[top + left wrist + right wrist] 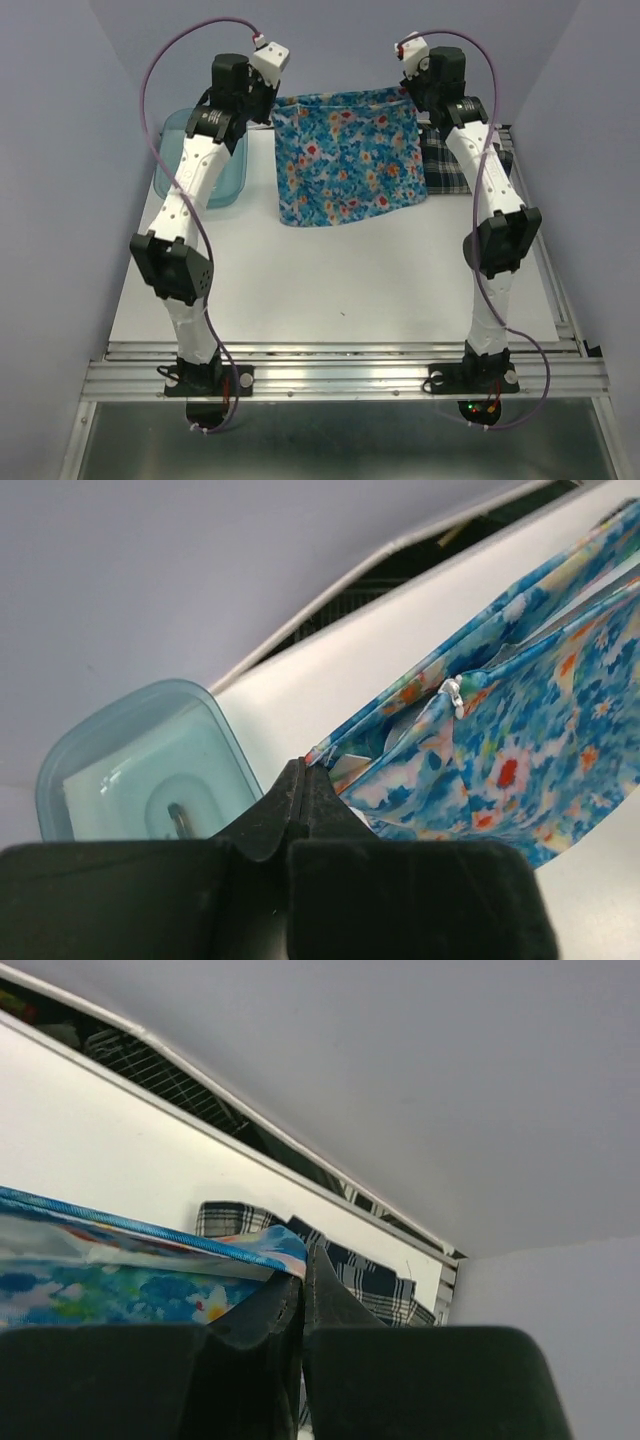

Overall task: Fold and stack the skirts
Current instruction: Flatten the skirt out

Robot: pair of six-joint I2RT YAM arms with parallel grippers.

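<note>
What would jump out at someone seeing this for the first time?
The bright blue flowered skirt at the far middle of the table, stretched wide between the left tool and the right tool, each pinching a top corner. A teal bin sits far left, and a plaid skirt lies far right.

plaid skirt (365,1282): lower bit sits behind the right gripper's (303,1260) jaws, and from above the right arm (490,190) covers about half
floral skirt (520,770): runs off frame away from the left gripper's (303,772) jaws
bin (110,780): corner nearest those jaws is blocked; small dark thing (178,820) inside, can't tell what
</note>
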